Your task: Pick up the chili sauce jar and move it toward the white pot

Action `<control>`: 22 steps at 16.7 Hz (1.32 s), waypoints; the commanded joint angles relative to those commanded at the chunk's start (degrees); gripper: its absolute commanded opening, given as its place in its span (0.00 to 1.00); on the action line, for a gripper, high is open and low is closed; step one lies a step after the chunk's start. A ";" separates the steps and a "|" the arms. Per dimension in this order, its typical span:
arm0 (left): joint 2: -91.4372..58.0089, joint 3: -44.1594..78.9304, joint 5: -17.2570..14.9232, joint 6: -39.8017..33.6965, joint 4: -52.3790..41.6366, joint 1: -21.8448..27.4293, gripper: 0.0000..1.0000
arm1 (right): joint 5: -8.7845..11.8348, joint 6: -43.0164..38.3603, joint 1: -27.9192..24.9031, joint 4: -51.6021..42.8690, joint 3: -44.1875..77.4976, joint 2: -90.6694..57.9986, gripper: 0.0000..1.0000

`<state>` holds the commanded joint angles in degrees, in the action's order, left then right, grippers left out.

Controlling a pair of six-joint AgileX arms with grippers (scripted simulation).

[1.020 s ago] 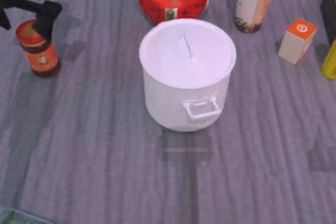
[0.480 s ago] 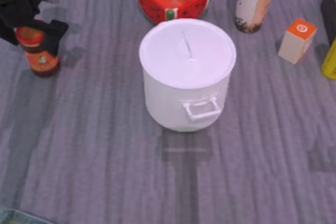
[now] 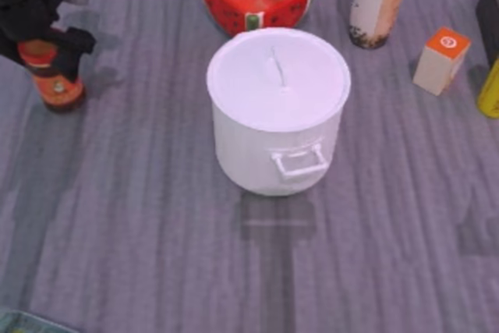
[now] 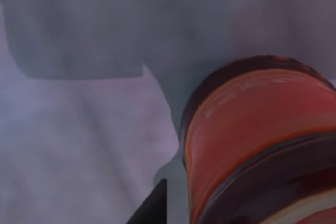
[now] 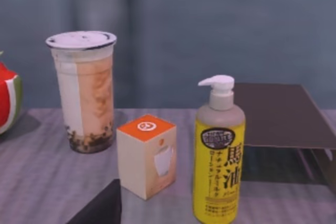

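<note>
Left pincer (image 3: 48,37) lowered around chili sauce jar (image 3: 54,79), label unreadable

From my station I see a grey surface (image 3: 140,232) with a streaked wood-like grain running front to back across the top view. Soft shadows lie on it in darker patches, one long band near the middle front and another at the right edge. Behind the surface stands a plain blue-grey wall (image 5: 210,30), evenly lit, with faint vertical shading. In the right wrist view a dark brown flat stand (image 5: 278,114) sits near the wall, casting a shadow on the surface beneath it.
</note>
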<state>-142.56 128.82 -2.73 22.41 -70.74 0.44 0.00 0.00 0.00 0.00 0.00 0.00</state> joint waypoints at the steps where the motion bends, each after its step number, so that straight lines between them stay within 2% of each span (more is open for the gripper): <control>1: 0.00 0.00 0.00 0.00 0.00 0.00 0.47 | 0.00 0.00 0.00 0.00 0.00 0.00 1.00; 7: 0.00 0.00 0.00 0.00 0.00 0.00 0.02 | 0.00 0.00 0.00 0.00 0.00 0.00 1.00; 17: 0.15 -0.14 0.03 0.07 -0.03 0.03 0.00 | 0.00 0.00 0.00 0.00 0.00 0.00 1.00; 22: 9.77 -8.37 0.20 -0.04 -1.47 -0.60 0.00 | 0.00 0.00 0.00 0.00 0.00 0.00 1.00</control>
<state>-132.79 120.45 -2.53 22.37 -72.22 -0.16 0.00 0.00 0.00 0.00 0.00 0.00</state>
